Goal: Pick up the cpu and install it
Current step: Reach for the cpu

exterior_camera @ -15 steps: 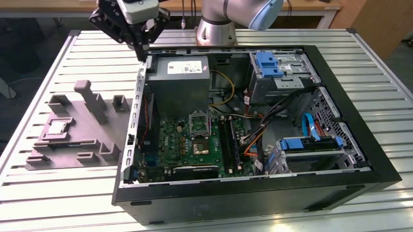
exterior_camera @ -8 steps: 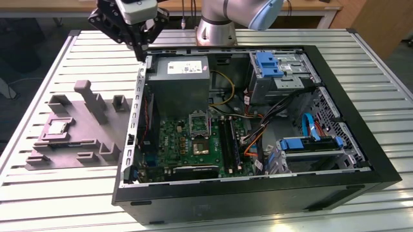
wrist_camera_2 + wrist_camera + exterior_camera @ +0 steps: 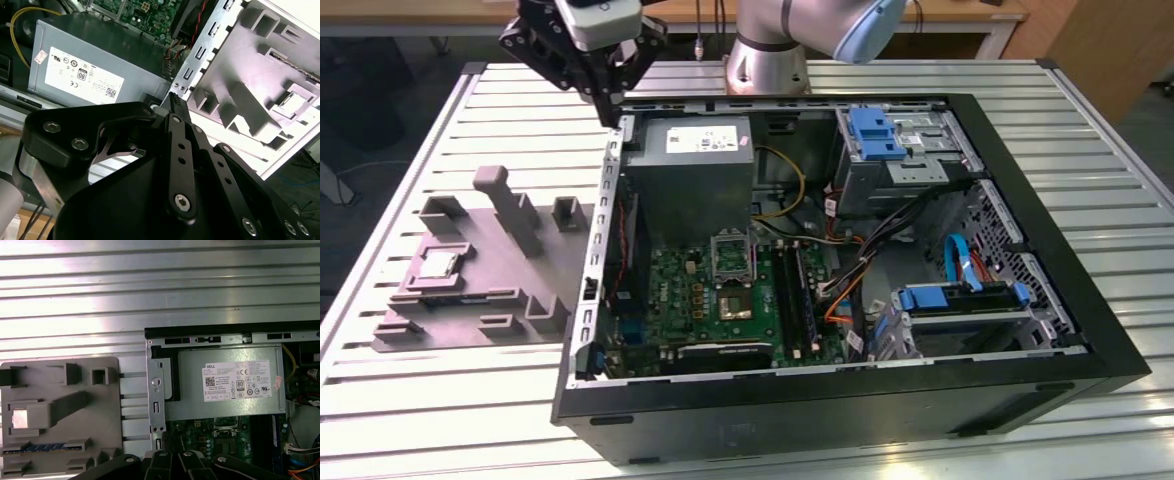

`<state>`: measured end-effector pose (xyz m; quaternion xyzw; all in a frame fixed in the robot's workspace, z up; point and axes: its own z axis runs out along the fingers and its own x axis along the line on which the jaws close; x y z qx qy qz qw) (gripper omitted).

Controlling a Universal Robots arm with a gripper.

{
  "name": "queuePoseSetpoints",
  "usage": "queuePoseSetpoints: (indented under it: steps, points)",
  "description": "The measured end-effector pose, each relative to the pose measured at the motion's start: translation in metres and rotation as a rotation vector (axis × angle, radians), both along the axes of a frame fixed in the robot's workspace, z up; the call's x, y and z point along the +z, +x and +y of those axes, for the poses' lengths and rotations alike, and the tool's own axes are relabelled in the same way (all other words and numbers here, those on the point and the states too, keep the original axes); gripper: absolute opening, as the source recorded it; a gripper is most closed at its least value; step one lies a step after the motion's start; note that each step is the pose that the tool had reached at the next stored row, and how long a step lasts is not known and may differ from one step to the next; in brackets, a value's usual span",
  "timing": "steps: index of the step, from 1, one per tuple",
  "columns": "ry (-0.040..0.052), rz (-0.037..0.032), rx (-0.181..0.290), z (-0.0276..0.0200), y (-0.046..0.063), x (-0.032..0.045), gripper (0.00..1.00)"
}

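- The slatted metal table [image 3: 440, 410] carried an open computer case [image 3: 854, 400] and a grey fixture [image 3: 467, 300].
- The cpu [image 3: 440, 265] lay seated in the fixture.
- The gripper [image 3: 608, 108] hovered over the case's edge, fingers closed together, empty.

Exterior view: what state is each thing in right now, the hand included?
hand: shut, empty, above the case's corner nearest the fixture.
cpu: lying flat in its recess on the fixture, not picked up.
grey fixture: flat beside the case, on the exterior view's left.
computer case: on its side, panel off, interior exposed.
socket: dark centre showing, no cpu in it.
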<state>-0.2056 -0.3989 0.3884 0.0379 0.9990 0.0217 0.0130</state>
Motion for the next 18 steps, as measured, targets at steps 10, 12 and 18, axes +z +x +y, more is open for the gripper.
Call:
queuePoseSetpoints:
  steps: [10, 12, 18]
  points:
    - [0.0000, 0.0000, 0.000, 0.0000, -0.0027, -0.0003, 0.11]
    - [-0.0001, 0.0001, 0.000, 0.0000, -0.0031, -0.0003, 0.11]
    - [0.0000, 0.0000, 0.000, 0.0000, -0.0044, -0.0003, 0.11]
